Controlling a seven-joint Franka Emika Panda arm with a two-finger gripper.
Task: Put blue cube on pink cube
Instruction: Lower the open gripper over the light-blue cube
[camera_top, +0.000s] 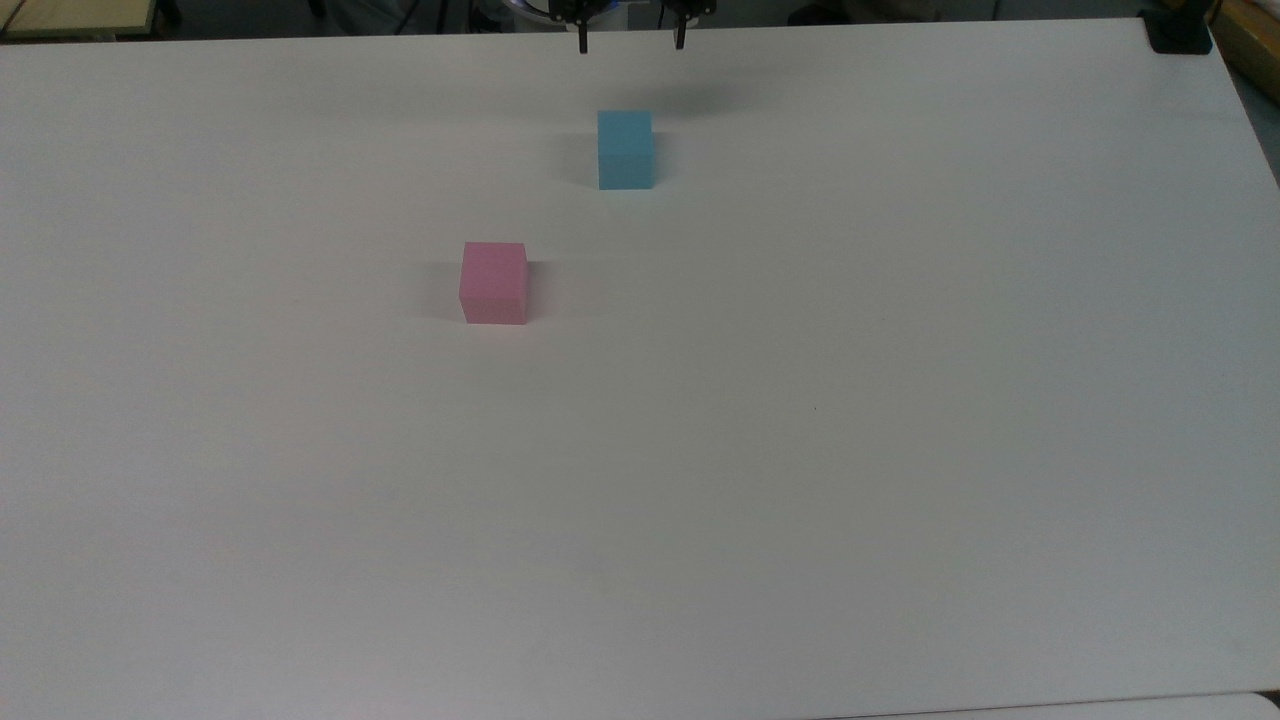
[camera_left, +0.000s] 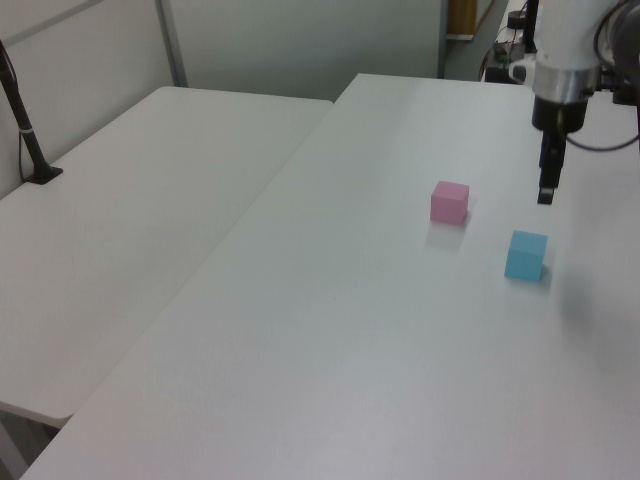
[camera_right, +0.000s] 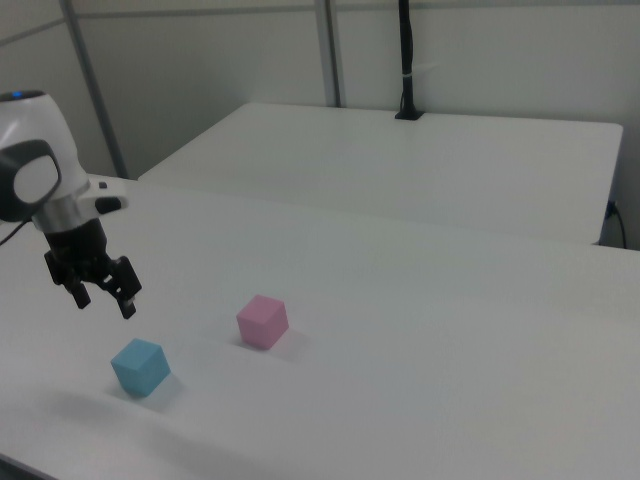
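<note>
While your gripper (camera_right: 105, 300) hangs with fingers spread and empty above the blue cube (camera_right: 139, 366), that cube sits on the white table (camera_right: 450, 380), apart from the pink cube (camera_right: 262, 321) on the right view's right.

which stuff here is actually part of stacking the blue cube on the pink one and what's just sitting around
Part of the job:
- blue cube, alone on the white table
- pink cube, apart from it, nothing on top
- gripper, jaws open, above the blue cube

Just there:
- second white table
- black post standing on it
</note>
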